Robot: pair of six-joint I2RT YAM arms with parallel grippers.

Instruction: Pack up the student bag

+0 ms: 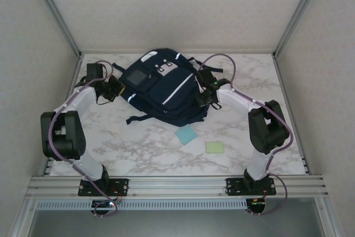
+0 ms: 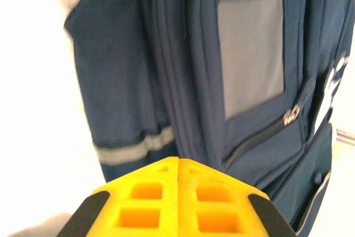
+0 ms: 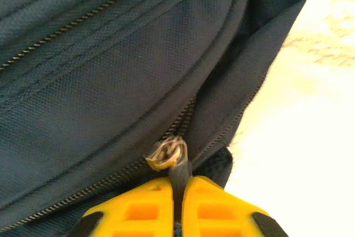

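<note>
Large dark navy fabric backpack (image 1: pixel 163 90): woven cloth, matt, fine weave visible close up. Square grey patch (image 2: pixel 250 54): smoother, flat, slight sheen. Pale grey stripe band (image 2: pixel 136 147): smooth, semi-gloss. Small silver metal zip pull (image 3: pixel 166 154): shiny. Yellow moulded fingers (image 3: pixel 150 203) of right gripper (image 3: pixel 177 184): plastic, smooth, matt; blk edges. White marble-pattern tabletop (image 1: pixel 138 142): smooth, low gloss. Silver frame rail (image 1: pixel 177 184): bare metal, satin.

Left tool (image 2: pixel 178 166) closed (empty), right tool (image 3: pixel 178 186) pinching

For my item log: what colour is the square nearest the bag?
The square is light blue; top external view.
</note>
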